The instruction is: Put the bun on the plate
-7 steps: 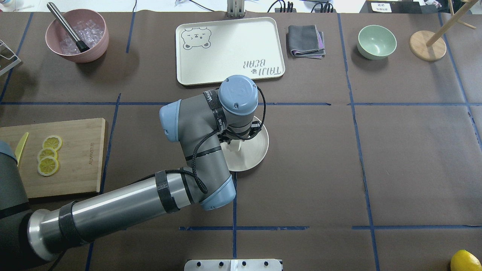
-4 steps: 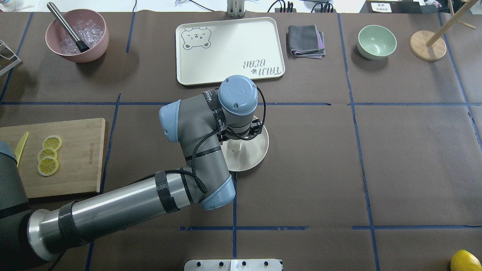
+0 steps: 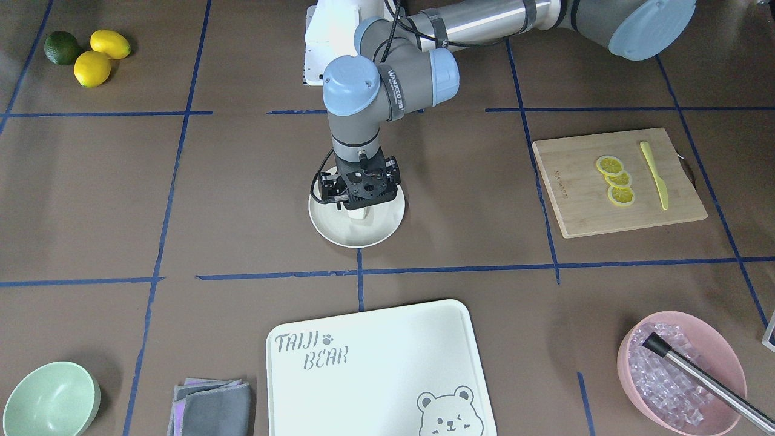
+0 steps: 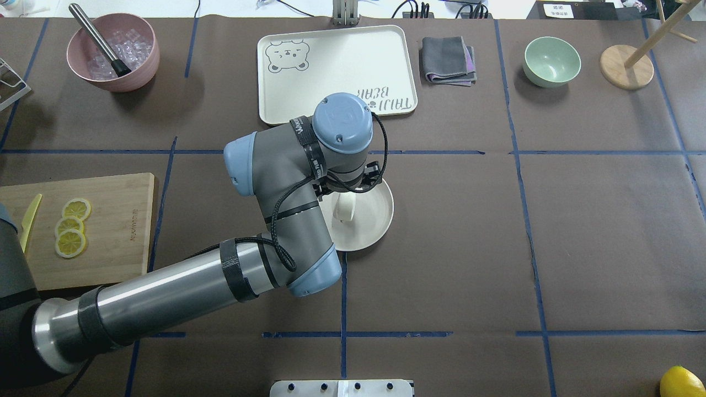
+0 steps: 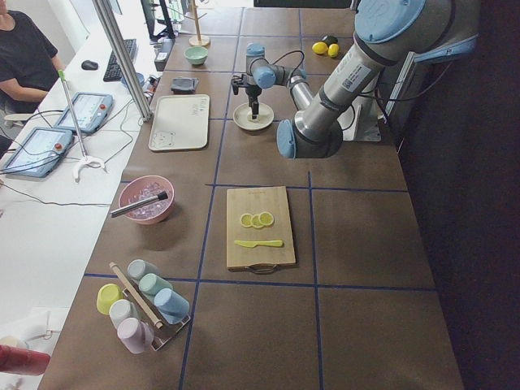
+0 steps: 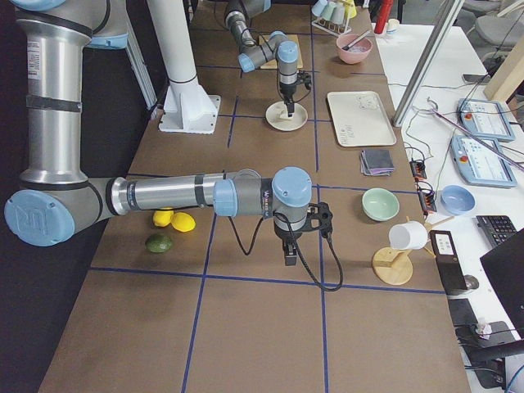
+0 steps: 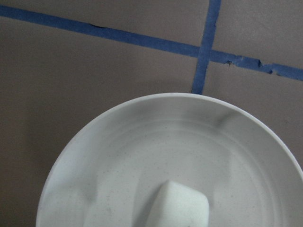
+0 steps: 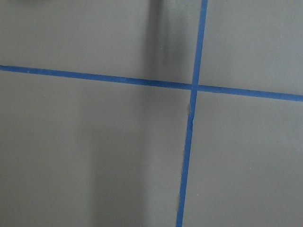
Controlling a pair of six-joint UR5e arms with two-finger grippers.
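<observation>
The small white bun stands on the round cream plate near the table's middle. My left gripper hangs straight above the bun, with its jaws spread open and nothing between them. In the left wrist view the bun sits at the bottom edge, inside the plate, and no fingers show. My right gripper appears only in the exterior right view, high over bare table near two lemons. I cannot tell whether it is open or shut.
A bear-printed tray, a folded cloth and a green bowl line the far side. A pink bowl of ice is at the far left. A cutting board with lemon slices lies on the left.
My left gripper has risen off the plate. The bun stays standing on the plate.
</observation>
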